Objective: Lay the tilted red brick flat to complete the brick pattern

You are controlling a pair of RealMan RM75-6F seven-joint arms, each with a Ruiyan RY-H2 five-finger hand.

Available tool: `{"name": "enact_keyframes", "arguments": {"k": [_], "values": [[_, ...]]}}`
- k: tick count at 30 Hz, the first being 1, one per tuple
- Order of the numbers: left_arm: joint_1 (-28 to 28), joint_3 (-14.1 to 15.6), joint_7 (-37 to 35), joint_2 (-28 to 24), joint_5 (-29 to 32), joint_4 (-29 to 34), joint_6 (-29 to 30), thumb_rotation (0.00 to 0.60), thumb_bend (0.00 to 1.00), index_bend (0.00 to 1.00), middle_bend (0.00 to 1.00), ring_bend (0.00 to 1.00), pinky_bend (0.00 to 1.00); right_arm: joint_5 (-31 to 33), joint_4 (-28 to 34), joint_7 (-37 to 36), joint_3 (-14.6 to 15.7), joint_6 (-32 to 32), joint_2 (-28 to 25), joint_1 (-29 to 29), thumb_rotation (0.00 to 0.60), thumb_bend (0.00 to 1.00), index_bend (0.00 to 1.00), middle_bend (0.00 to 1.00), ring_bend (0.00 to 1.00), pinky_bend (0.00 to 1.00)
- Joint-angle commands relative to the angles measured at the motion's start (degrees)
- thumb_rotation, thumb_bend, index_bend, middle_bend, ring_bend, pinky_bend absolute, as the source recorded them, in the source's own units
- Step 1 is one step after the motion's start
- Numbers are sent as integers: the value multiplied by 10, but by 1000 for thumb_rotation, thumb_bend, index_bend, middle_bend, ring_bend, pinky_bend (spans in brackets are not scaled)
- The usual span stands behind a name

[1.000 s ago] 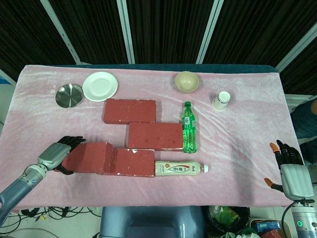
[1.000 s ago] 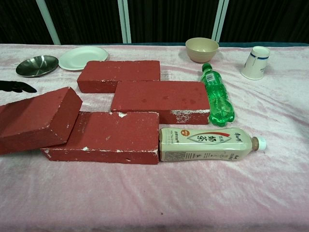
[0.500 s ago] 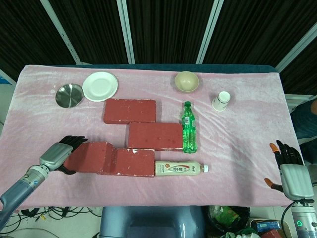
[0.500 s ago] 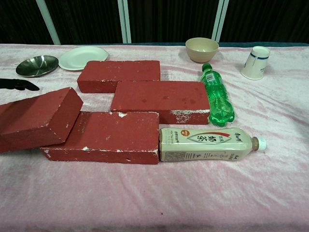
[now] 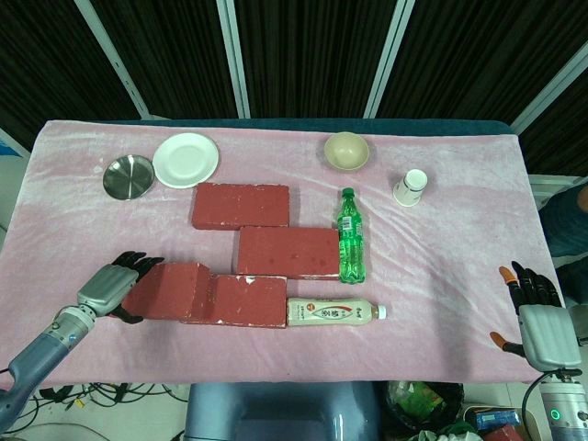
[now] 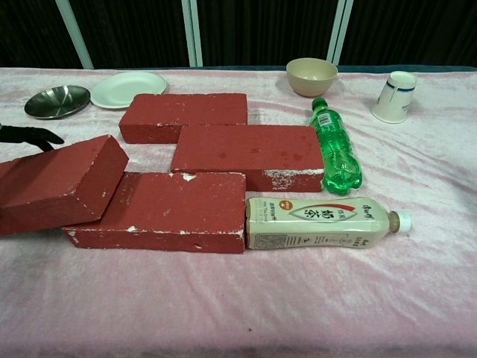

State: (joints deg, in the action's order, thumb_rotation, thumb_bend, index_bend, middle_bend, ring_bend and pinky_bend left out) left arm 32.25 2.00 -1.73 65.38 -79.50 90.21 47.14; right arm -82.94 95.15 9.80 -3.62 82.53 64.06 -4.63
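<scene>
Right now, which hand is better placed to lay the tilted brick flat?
Left. The left hand is already at the far-left end of the tilted brick, which leans on the flat brick. The right hand sits open by the table's right edge, far from it.

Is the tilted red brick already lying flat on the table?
No, in the chest view the tilted red brick leans with one end resting on the flat brick beside it.

Head overhead; chest low, closer.
</scene>
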Motion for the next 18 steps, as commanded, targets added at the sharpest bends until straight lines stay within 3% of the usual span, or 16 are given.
{"name": "enact_keyframes", "arguments": {"k": [1,10,18], "values": [[2,-2,13,6,8,-4,-2,600,58,98,168,0,0,2,1,0,0,-1,-1,0,600,39,0,0,0,78],[1,-13,18,8,12,-3,16,600,184,227,282,0,0,7,8,-1,1,-7,-5,0,600,40,0,0,0,78],[9,-36,10,-36,27,25,22,600,235,238,289,0,0,8,11,-6,1,-8,-7,0,600,40,0,0,0,78]]}}
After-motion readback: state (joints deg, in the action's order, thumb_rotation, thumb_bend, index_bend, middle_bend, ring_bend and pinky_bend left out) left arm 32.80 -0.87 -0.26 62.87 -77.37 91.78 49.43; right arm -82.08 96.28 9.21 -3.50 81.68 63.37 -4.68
